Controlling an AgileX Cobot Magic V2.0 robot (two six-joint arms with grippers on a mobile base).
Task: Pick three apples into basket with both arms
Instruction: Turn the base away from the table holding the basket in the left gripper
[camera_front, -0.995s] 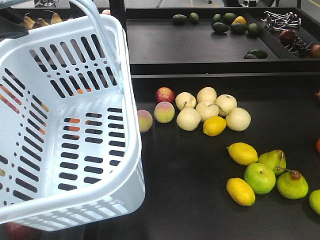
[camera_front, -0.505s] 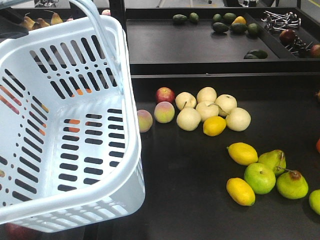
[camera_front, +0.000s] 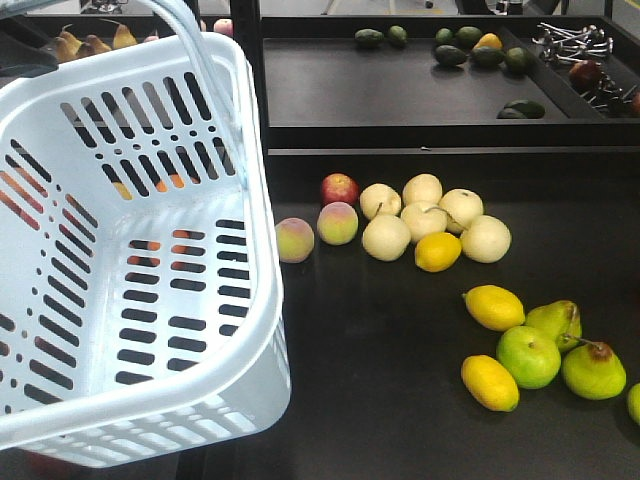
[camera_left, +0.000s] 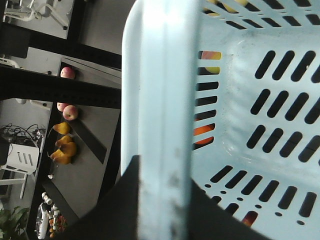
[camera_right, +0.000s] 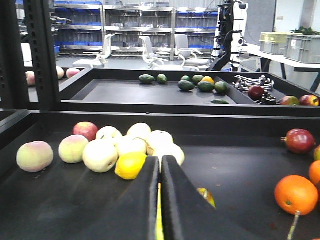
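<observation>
The pale blue-white basket (camera_front: 150, 200) fills the left of the front view, tilted, with nothing inside it. My left gripper (camera_left: 162, 175) is shut on its hoop handle (camera_left: 160, 90), which runs between the dark fingers. My right gripper (camera_right: 160, 162) is shut and holds nothing, low over the black table and pointing at the pile of pale fruit. One dark maroon apple (camera_right: 300, 141) lies at the table's right side, to the right of that gripper. Another dark red apple (camera_front: 585, 70) sits in the rear tray among metal parts. The right gripper is out of the front view.
On the table lie a red-pink apple (camera_front: 339, 188), two peaches (camera_front: 294, 240), pale round fruits (camera_front: 386, 237), lemons (camera_front: 493, 306) and green pears (camera_front: 527, 356). An orange (camera_right: 296, 194) lies near right. Avocados (camera_front: 470, 48) are in the raised rear tray (camera_front: 380, 90). A black shelf post (camera_right: 40, 50) stands left.
The fruit and rear tray have slid slightly right in the front view, while the basket stays at the same place in the frame.
</observation>
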